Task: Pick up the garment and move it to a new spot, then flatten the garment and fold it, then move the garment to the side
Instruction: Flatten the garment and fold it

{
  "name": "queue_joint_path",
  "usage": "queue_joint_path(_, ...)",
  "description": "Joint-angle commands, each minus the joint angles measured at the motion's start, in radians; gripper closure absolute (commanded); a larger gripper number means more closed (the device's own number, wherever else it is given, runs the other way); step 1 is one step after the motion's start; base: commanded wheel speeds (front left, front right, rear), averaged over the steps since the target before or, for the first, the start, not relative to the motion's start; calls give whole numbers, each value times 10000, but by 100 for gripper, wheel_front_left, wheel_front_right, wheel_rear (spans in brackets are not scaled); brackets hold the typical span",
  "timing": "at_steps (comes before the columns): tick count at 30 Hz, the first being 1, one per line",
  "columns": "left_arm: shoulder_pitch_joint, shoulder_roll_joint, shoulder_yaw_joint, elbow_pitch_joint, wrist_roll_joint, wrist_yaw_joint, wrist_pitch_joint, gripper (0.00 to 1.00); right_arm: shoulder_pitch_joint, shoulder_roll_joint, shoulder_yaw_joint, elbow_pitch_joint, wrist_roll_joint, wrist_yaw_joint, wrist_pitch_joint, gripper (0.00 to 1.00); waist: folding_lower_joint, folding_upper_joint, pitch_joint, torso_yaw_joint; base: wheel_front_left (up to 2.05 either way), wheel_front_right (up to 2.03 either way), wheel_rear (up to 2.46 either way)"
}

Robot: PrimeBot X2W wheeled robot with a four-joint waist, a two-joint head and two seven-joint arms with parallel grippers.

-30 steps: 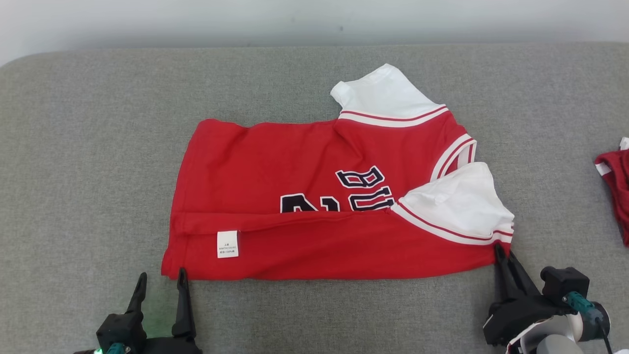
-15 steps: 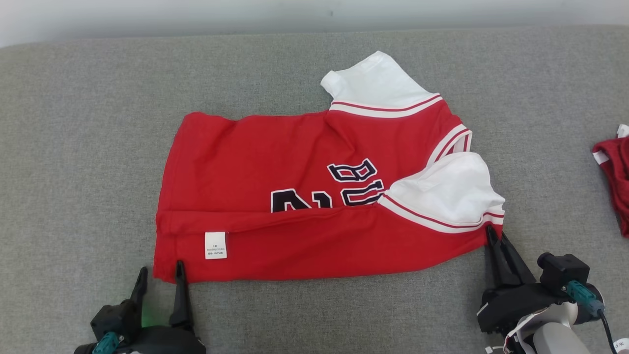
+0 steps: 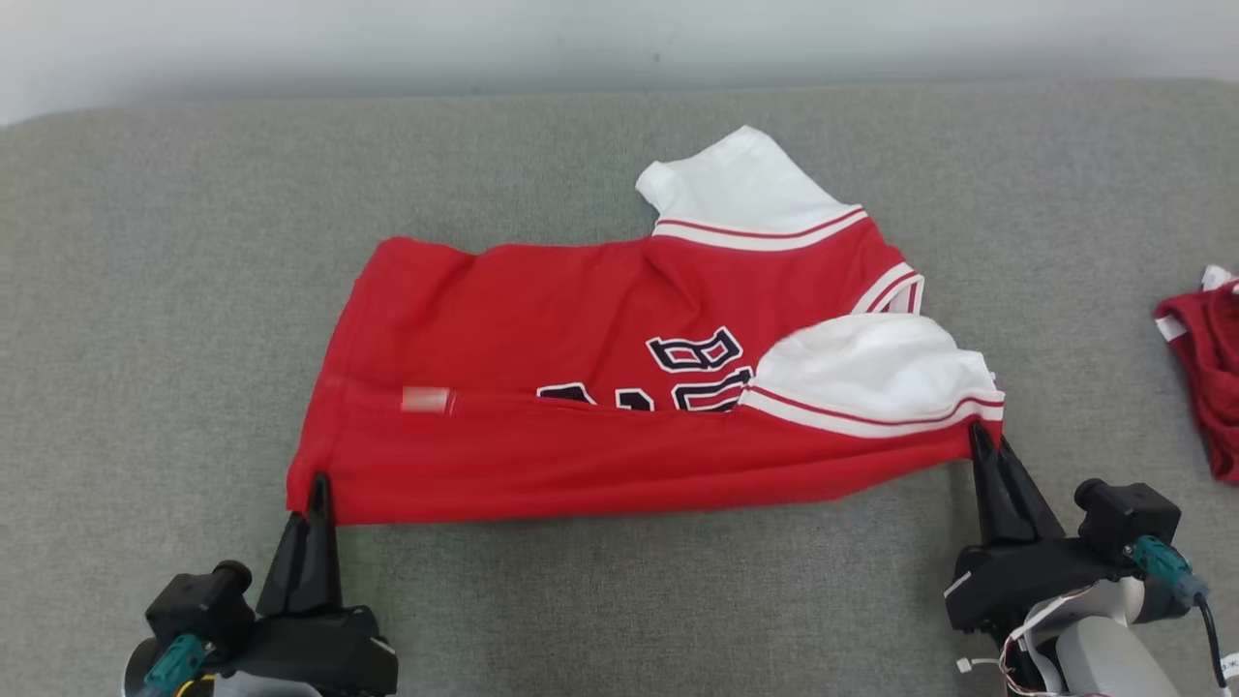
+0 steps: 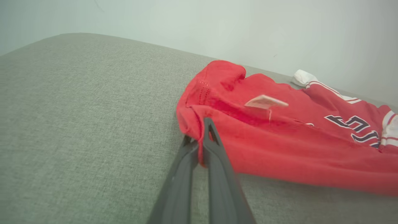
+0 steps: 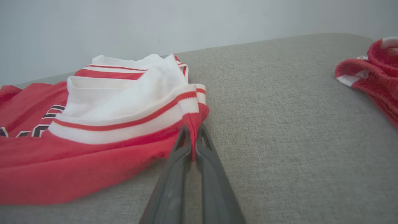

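The left fingers (image 3: 308, 557) are clamped on the near hem corner of the jersey (image 3: 581, 319). The right fingers (image 3: 1002, 494) are clamped on its near shoulder corner, just below the white sleeve (image 3: 871, 363). Between them the near edge runs fairly taut and appears lifted a little off the bench (image 3: 145, 290), its flap covering the lower part of the lettering. The rest of the jersey lies mid-bench, collar end to the right.

I judge the fold to be the step in hand, a lengthwise one. The next move calls for both arms to lower the near edge where it is, then let go.

The bench is grey woven cloth with rounded corners. A darker garment (image 3: 1205, 368) lies at its right edge, well apart. Behind is a plain pale wall (image 3: 581, 39).
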Motion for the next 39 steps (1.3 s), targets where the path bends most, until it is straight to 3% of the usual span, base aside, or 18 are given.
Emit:
queue_joint_path(1,187,16,140,-98,167,-50,-29,100,-92,72,-73,-16,103,-23,6,100,-1,-1,-393,-28,0,0,0)
queue_joint_path(13,1879,20,628,510,414,-39,-29,100,1068,-61,699,969,970,-24,6,100,-1,-1,-2360,-435,0,0,0)
queue_joint_path(28,3129,34,358,1329,222,311,-29,100,2494,-317,1159,1368,1472,-24,4,100,-1,-1,-2567,-424,0,0,0)
queue_joint_path(30,2938,36,307,1332,193,289,-29,0,2395,-278,1115,1357,1470,-24,4,8,-1,-1,-2493,-384,0,0,0)
queue_joint_path(31,2815,34,262,1240,145,240,-29,0,2312,-273,1104,1314,1428,-24,4,0,-1,-1,-2452,-360,0,0,0)
queue_joint_path(39,2213,14,277,831,694,111,-29,0,1475,-423,578,1096,790,-24,6,0,-1,-1,-1978,-134,0,0,0)
